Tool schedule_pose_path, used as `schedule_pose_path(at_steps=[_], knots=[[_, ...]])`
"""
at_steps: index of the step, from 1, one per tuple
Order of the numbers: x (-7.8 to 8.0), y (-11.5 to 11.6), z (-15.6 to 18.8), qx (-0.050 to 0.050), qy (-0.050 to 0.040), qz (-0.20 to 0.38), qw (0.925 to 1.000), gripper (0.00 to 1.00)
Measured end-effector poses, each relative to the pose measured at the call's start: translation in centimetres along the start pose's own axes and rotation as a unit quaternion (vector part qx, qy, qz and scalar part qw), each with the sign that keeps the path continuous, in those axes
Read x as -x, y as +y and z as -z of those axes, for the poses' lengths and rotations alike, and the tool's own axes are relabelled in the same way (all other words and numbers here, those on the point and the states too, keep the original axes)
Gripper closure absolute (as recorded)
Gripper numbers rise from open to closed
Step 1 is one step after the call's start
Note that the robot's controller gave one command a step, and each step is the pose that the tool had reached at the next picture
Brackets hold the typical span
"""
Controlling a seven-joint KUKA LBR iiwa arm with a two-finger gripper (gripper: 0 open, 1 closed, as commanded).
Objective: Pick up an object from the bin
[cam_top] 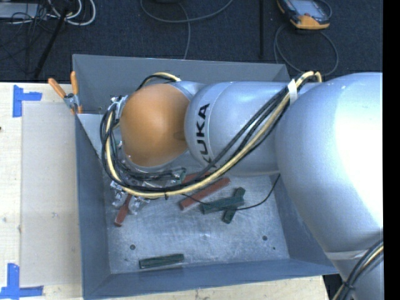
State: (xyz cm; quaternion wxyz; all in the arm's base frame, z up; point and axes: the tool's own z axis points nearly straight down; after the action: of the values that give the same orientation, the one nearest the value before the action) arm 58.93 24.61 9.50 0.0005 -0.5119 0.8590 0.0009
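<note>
My gripper is low in the left part of the bin, mostly hidden beneath the arm's orange cover; a bit of its metal body shows at the cover's lower left. A short reddish-brown stick lies right under it, one end tucked against the metal. A longer reddish-brown bar lies slanted to the right, partly under the cables. Beside that bar sits a dark green angular piece.
A dark green flat bar lies near the bin's front wall. The arm and its cables cover the bin's back and right side. Bare floor shows between the green bar and the things under the arm.
</note>
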Motion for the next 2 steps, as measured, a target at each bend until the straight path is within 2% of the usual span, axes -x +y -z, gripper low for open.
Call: schedule_pose_path(at_steps=[2], knots=[[0.0, 0.1, 2.3, 0.001, 0.0011, -0.001, 1.0, 1.0]])
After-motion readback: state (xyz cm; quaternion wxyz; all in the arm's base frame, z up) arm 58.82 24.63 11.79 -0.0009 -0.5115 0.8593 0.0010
